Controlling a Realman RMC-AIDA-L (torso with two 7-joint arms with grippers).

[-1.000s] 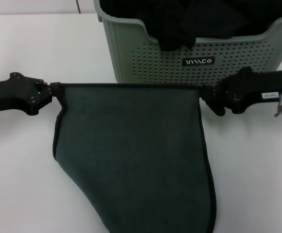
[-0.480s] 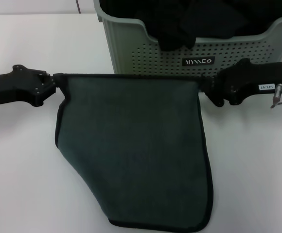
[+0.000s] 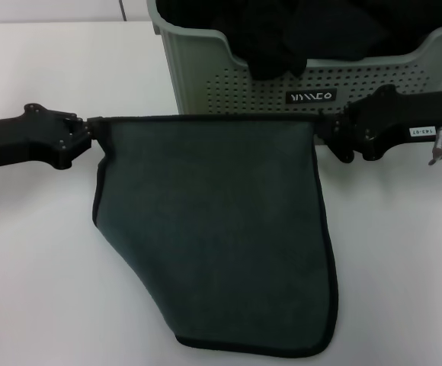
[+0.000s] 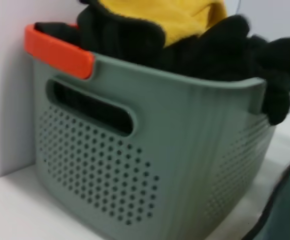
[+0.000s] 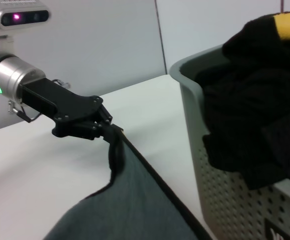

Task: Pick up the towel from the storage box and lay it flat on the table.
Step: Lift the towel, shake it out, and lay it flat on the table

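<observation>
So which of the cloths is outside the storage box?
The grey-green towel with black edging, held between left gripper and right gripper; black cloths stay inside.

The setting was a bare robot test bench in a lab or office room. A plain white table point(image 3: 46, 290) stood against smooth pale wall panels point(image 5: 85, 45) with a vertical seam. A metal arm point(image 5: 15, 75) with a green indicator light reached over the tabletop.
</observation>
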